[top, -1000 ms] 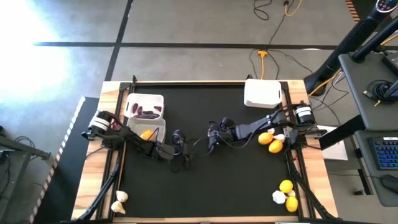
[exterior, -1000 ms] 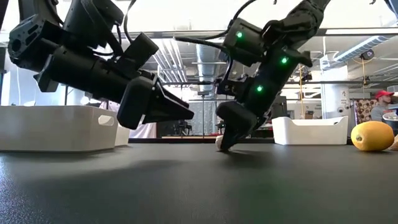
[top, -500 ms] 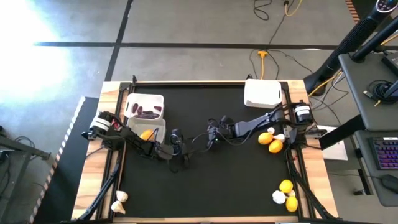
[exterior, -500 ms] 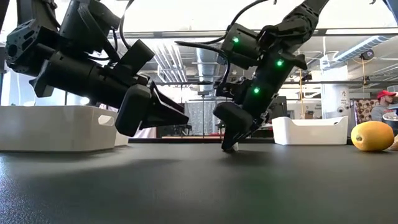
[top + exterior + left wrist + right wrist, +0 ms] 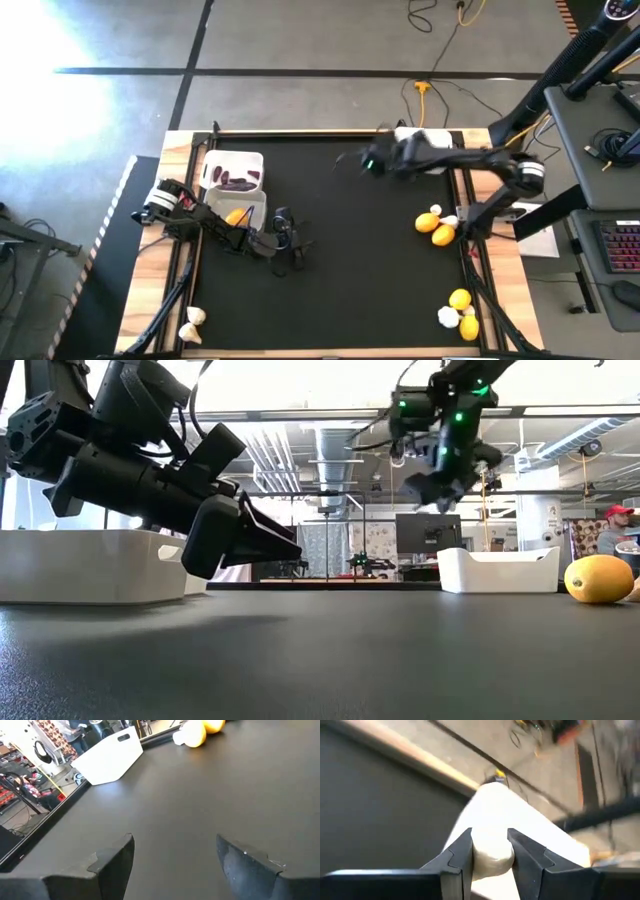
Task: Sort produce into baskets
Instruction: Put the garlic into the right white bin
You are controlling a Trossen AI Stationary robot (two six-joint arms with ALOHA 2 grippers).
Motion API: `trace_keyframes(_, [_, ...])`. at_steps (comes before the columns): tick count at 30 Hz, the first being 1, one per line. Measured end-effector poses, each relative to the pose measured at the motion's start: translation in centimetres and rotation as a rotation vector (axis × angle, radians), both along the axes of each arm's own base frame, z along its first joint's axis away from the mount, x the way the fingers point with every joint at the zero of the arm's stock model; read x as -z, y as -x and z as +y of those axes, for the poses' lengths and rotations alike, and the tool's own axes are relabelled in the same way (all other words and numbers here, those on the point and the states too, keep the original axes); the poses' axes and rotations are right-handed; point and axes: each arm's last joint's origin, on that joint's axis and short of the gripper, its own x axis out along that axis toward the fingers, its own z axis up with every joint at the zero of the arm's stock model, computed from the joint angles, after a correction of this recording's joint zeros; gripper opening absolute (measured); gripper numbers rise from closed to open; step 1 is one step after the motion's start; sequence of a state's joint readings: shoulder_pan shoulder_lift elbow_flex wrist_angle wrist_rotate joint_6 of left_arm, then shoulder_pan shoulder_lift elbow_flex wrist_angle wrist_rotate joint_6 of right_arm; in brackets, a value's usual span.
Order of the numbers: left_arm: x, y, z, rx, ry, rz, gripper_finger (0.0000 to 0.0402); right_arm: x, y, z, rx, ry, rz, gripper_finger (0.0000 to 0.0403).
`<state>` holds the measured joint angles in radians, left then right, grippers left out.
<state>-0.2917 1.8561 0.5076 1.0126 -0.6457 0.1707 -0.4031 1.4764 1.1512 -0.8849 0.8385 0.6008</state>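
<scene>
A white garlic bulb (image 5: 491,854) is clamped between the fingers of the right hand (image 5: 372,162), which is raised above the counter (image 5: 360,290) toward one o'clock, just beside the white basket (image 5: 425,150) there. The left hand (image 5: 292,248) is held low over the counter near eight o'clock, fingers apart and empty. A basket with purple pieces (image 5: 234,182) is seen at ten o'clock. Lemons (image 5: 436,229) are gathered at three o'clock, with more produce toward five and seven o'clock.
</scene>
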Motion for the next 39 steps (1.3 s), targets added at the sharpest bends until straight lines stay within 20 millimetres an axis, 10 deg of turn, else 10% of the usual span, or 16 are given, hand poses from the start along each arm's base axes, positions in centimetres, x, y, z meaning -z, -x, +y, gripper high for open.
trace_keyframes(7, [0.0, 0.0, -0.1, 0.004, 0.005, -0.002, 0.0262, 2.4, 5.8, -6.4, 0.318, -0.167, -0.154, 0.0093])
trace_keyframes(15, [0.0, 0.1, -0.2, 0.005, 0.02, -0.006, 0.0262, 7.0, 7.1, -7.8, 0.404, -0.214, -0.163, 0.0133])
trace_keyframes(23, [0.2, 0.3, -0.2, 0.004, 0.021, 0.003, 0.0262, 4.3, 6.4, -7.7, 0.32, -0.223, -0.142, 0.0212])
trace_keyframes(31, [0.2, 0.3, -0.2, 0.004, 0.021, 0.002, 0.0262, -1.2, 4.2, 0.3, 0.138, -0.436, -0.163, 0.0237])
trace_keyframes(39, [0.2, 0.3, -0.2, 0.001, 0.03, -0.004, 0.0262, -0.3, 3.1, 12.2, -0.105, -0.79, -0.123, 0.0222])
